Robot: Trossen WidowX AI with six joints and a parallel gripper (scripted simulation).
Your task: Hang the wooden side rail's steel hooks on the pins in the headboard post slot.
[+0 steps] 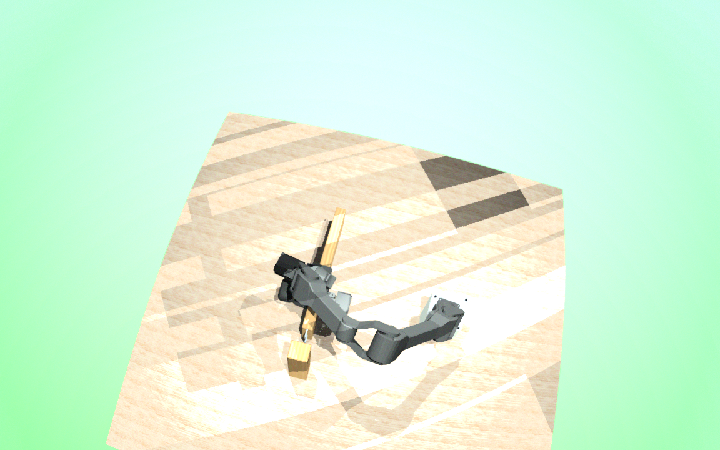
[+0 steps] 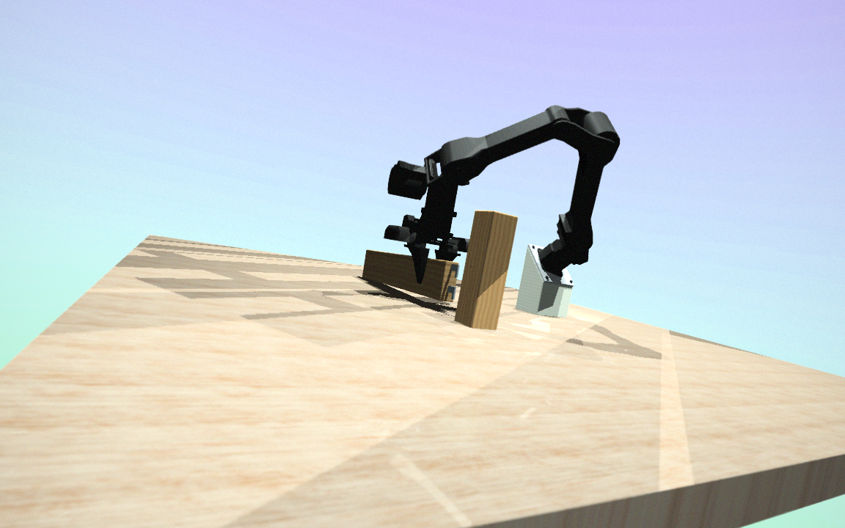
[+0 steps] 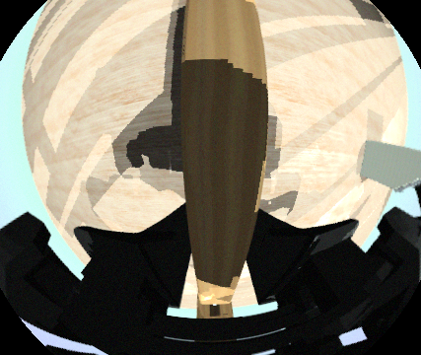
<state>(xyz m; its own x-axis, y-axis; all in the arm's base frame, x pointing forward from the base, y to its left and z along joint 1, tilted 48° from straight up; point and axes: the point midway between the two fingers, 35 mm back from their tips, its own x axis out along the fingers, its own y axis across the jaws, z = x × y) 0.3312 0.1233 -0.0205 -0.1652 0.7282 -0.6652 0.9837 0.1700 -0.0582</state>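
wooden rail, top view: the rail [image 1: 333, 237] [image 2: 389, 268] [image 3: 225, 148] is seen running beneath the hand [image 1: 319, 290] [image 2: 434, 268] [image 3: 222, 209], its long axis pointed roughly at the headboard post [image 1: 299, 352] [image 2: 488, 269] [image 3: 202, 311].
steel hooks, top view: the hooks [image 1: 305, 335] [image 2: 453, 270] are seen at the post-side end, in or beside a narrow gap; contact with the pins cannot be told.
far end, top view: the rail's other end is carried well beyond the hand, on the side away from the post.

hand, exterior view: the rail is gripped from above near its hooked end, with one finger shown down its near side.
rail, exterior view: a shadow is shown apart from the lower edge at the hooked end, so that end is judged to be raised; the far end appears to be rested on the tabletop [image 1: 463, 257] [image 2: 216, 394] [image 3: 121, 99].
post, exterior view: upright, just beyond the hooks; slot and pins are hidden.

grip, wrist view: the rail is held between the two fingers, its long axis passed through the gap and on towards the post at the lower edge.

next move, judged: the hooks are to be brought along the rail's axis into the slot, then lowered onto the pins before release.
risk, judged: if height or sideways alignment is missed, the post may be struck or only one hook seated.
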